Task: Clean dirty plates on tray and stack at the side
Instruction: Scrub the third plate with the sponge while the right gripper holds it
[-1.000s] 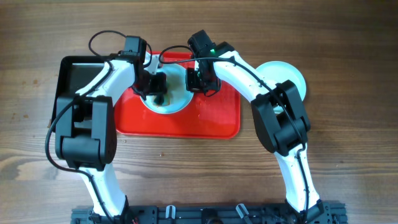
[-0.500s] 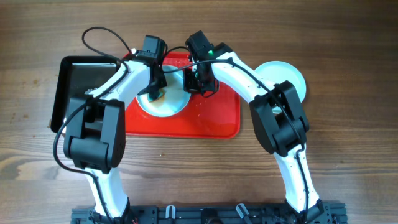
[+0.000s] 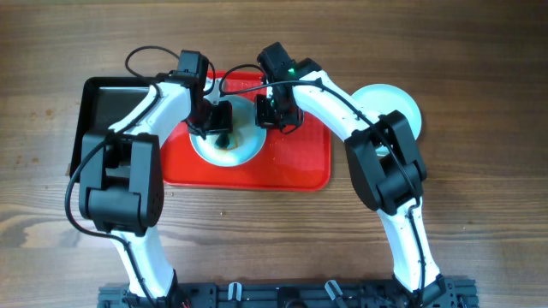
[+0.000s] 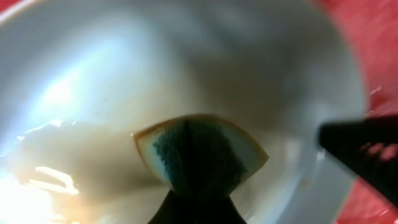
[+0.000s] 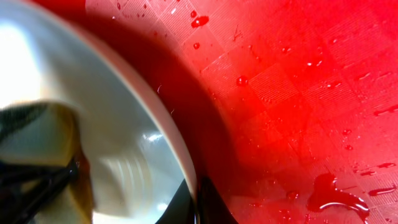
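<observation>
A white plate (image 3: 241,151) lies on the left half of the red tray (image 3: 291,168). My left gripper (image 3: 220,126) is shut on a yellow sponge with a blue-green face (image 4: 199,152) and presses it on the plate's inside (image 4: 124,74), where a pale brown wet film shows. My right gripper (image 3: 272,115) is shut on the plate's right rim (image 5: 186,168), one finger inside and one outside. Another white plate (image 3: 392,98) lies on the table right of the tray, partly under the right arm.
A black rectangular tray (image 3: 103,107) lies against the red tray's left side. The red tray's floor (image 5: 298,93) is wet, with drops and a small puddle. Bare wooden table (image 3: 274,231) surrounds both trays.
The left gripper has rubbed the sponge across the plate, swinging toward the far rim and back to the centre. The right gripper has kept its hold on the rim.
</observation>
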